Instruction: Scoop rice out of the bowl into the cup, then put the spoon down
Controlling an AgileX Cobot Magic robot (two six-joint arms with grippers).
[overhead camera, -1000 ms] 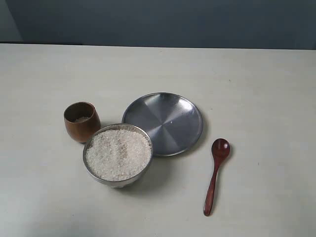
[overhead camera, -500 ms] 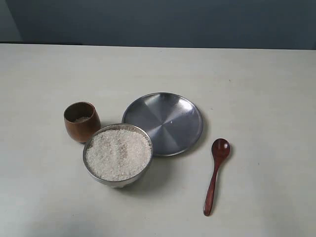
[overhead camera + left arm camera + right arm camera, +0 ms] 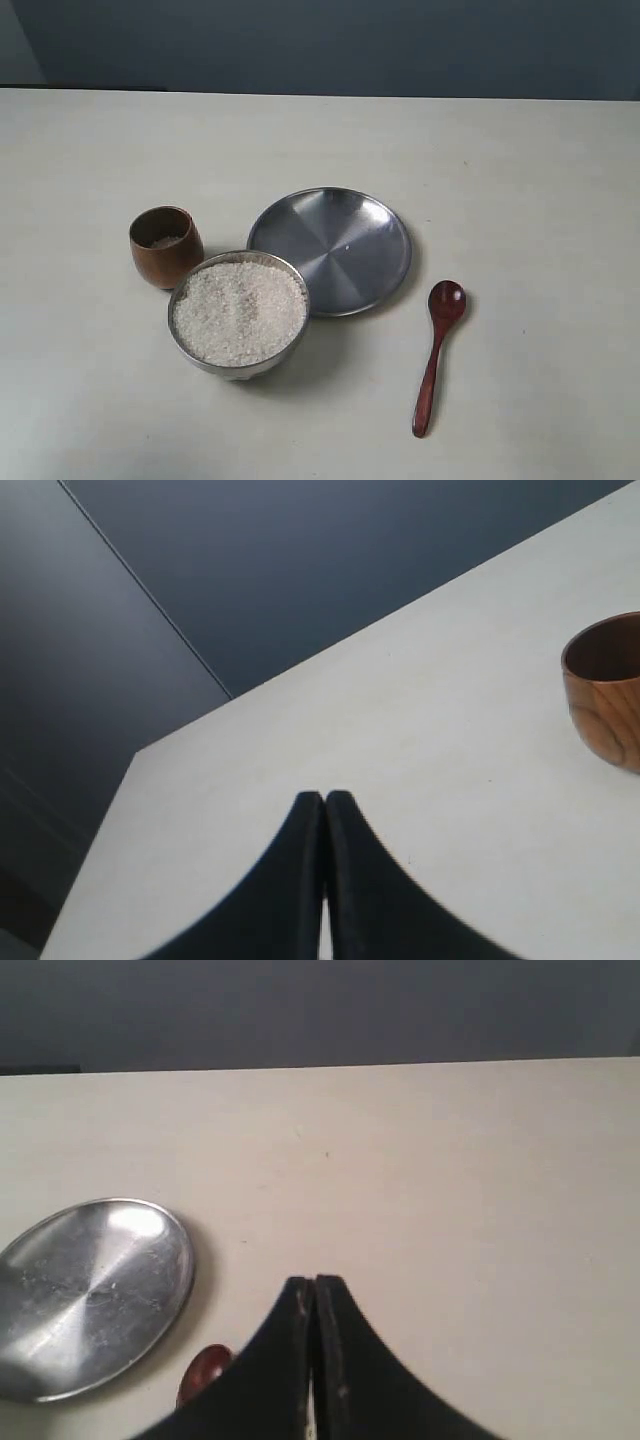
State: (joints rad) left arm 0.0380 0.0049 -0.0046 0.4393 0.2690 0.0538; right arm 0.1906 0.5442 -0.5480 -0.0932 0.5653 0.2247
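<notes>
Four things sit on the pale table [image 3: 520, 180]. The bowl [image 3: 236, 369], heaped with rice [image 3: 238, 312], stands nearer the front than the plate. The cup [image 3: 166, 262] is upright just beside it on the left, with a few pale grains in its bottom. The flat steel plate [image 3: 330, 250] lies behind the bowl to the right. The spoon [image 3: 436, 352] lies flat on the table, right of the plate and untouched. The left gripper [image 3: 324, 798] and right gripper [image 3: 314, 1282] hang above the table, jaws pressed together on nothing.

Soft even light, faint shadows
</notes>
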